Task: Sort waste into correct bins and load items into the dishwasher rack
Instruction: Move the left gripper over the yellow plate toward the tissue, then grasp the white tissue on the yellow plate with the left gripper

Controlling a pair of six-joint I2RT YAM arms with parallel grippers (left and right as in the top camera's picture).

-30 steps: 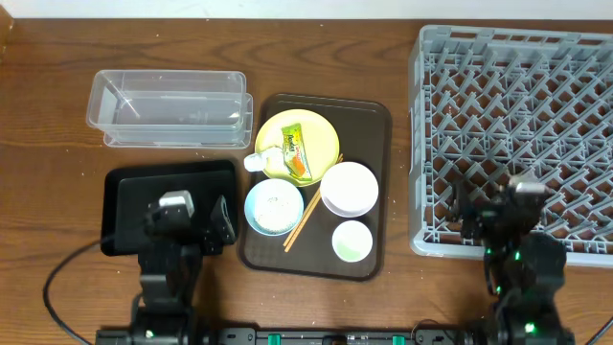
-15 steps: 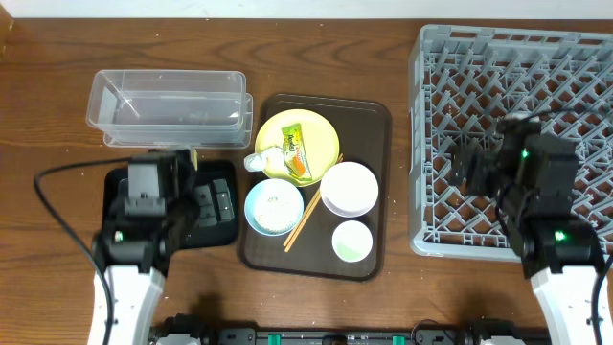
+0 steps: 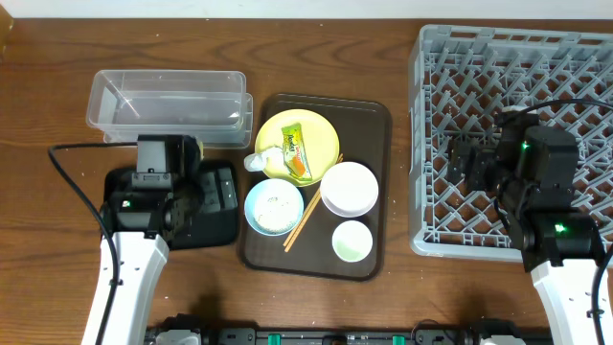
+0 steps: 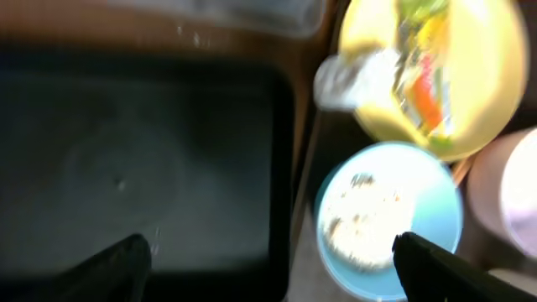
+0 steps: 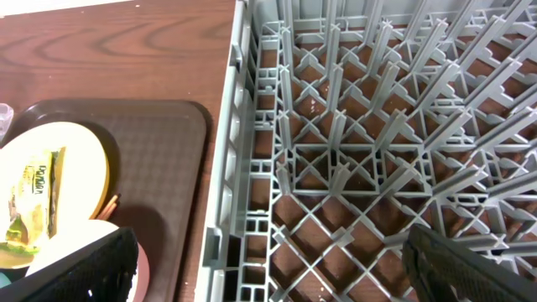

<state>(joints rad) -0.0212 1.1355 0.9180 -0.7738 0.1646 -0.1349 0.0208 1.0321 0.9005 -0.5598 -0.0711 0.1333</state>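
Brown serving tray [image 3: 369,125] carries the yellow plate [image 3: 321,129] with wrapper [image 3: 296,153] and white scrap [image 3: 261,161], light blue bowl [image 3: 273,207], white-pinkish bowl [image 3: 349,188], cup [image 3: 351,241] and chopsticks [image 3: 305,217]; left of it lie the black tray [image 4: 126,168] and clear tub [image 3: 168,105]; right of it, the dishwasher rack [image 3: 575,77]; left gripper [image 4: 277,264] hangs over the black tray, at the serving tray's left edge, and right gripper [image 5: 277,264] over the rack's near-tray side, both spread wide and empty.

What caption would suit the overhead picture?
Left gripper over black tray, right gripper over grey rack, dirty dishes on brown tray between.
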